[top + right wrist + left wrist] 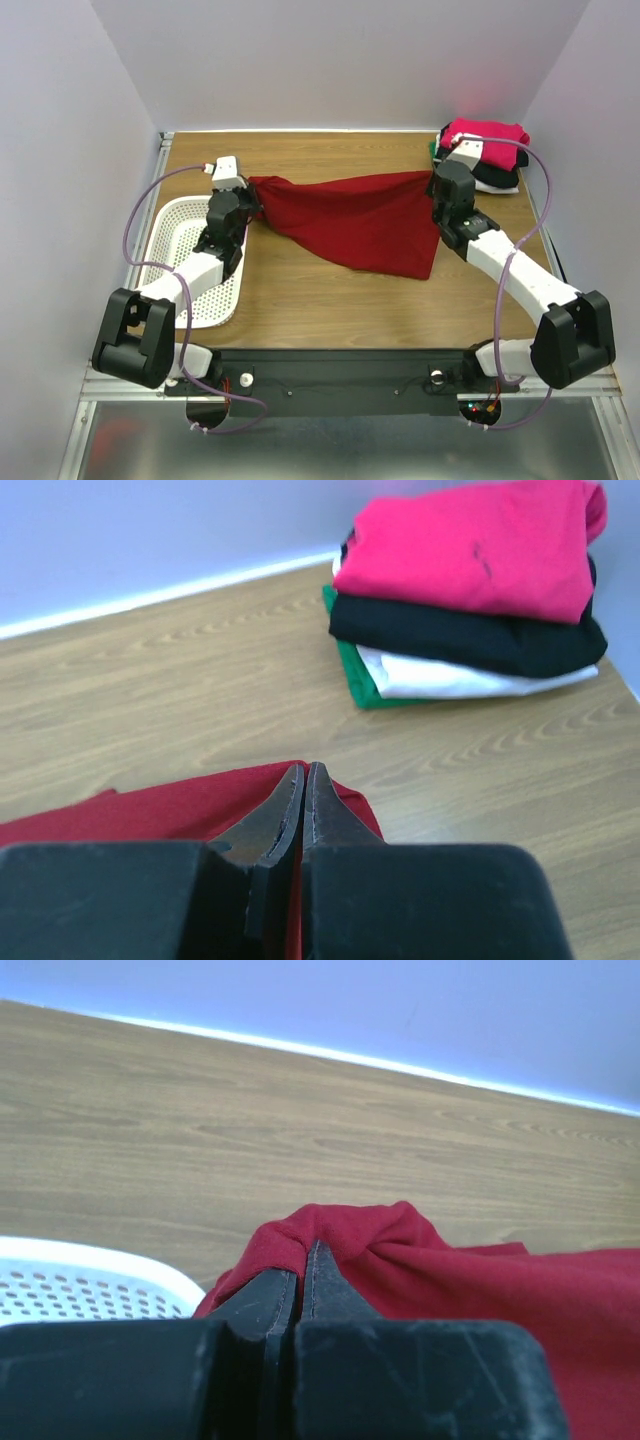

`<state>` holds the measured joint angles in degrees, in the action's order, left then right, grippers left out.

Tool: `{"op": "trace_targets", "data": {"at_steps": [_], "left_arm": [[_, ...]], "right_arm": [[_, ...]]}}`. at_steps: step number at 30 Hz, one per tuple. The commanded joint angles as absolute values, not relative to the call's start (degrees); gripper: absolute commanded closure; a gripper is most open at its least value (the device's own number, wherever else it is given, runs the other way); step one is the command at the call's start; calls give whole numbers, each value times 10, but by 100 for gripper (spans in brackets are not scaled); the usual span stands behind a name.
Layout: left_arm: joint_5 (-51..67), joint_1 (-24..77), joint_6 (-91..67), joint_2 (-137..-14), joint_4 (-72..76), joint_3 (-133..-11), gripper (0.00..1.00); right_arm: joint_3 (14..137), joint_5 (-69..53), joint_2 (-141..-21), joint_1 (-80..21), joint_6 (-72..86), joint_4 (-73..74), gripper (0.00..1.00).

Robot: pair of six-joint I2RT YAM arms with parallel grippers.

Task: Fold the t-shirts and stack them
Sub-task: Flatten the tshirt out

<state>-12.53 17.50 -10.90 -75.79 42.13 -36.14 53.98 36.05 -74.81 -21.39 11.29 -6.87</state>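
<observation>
Wooden table (330, 300), lilac walls (330, 60), red t-shirt (360, 225)

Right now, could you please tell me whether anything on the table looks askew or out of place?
Only slightly: the green t-shirt at the bottom of the folded stack sticks out left past those above it. The dark red t-shirt simply hangs clamped between the left gripper and right gripper.
</observation>
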Motion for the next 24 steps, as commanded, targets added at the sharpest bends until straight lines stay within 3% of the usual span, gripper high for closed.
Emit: {"op": "trace_targets", "data": {"at_steps": [1, 12, 24], "left_arm": [[-148, 171, -84, -726, 467, -419, 100], [-160, 171, -26, -635, 430, -498, 100], [-133, 171, -13, -566, 388, -536, 100]], "right_arm": [[607, 374, -739, -209, 87, -120, 100], [706, 374, -721, -207, 27, -120, 100], [699, 367, -605, -207, -13, -120, 100]]}}
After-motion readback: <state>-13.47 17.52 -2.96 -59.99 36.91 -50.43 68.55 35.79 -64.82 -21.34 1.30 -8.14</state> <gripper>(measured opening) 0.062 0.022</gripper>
